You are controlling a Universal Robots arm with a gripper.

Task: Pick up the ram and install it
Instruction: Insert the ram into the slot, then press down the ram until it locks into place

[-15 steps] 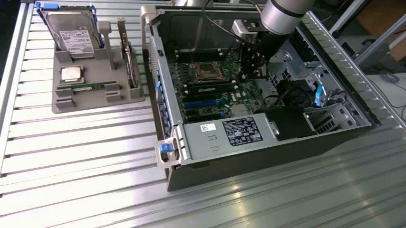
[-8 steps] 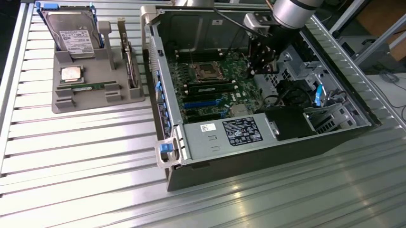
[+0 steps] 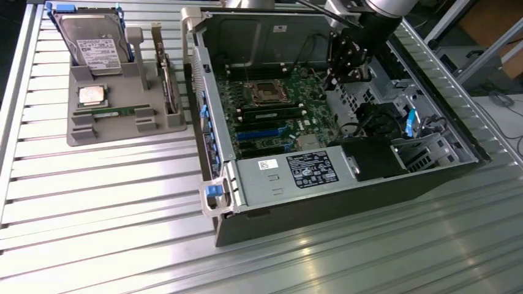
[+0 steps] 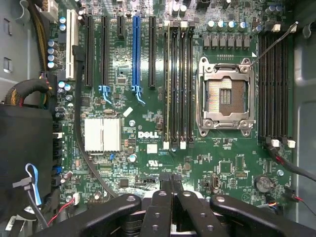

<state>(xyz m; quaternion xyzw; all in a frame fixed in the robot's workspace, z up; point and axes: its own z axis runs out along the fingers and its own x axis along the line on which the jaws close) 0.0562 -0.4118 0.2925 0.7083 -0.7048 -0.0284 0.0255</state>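
Fingertips of the gripper are pressed together with nothing between them, hanging over the green motherboard inside the open computer case. In the wrist view the black finger links fan out from the closed tips, and just beyond them the board carries white "DELL" lettering, a ribbed silver heatsink, an open processor socket with memory slots on both sides of it, and a blue expansion slot.

From the exterior view, the arm reaches down into the case near its far edge, and a power supply with a black-and-white label sits at the case's near edge; its small print cannot be read.

That view also takes in the slatted metal table. A grey holder tray stands near the table's far corner on the exterior view's left, well apart from the gripper. The ram stands on its long edge in slotted holders at the tray's near edge, beside the square silver processor, with the labelled hard drive upright behind.
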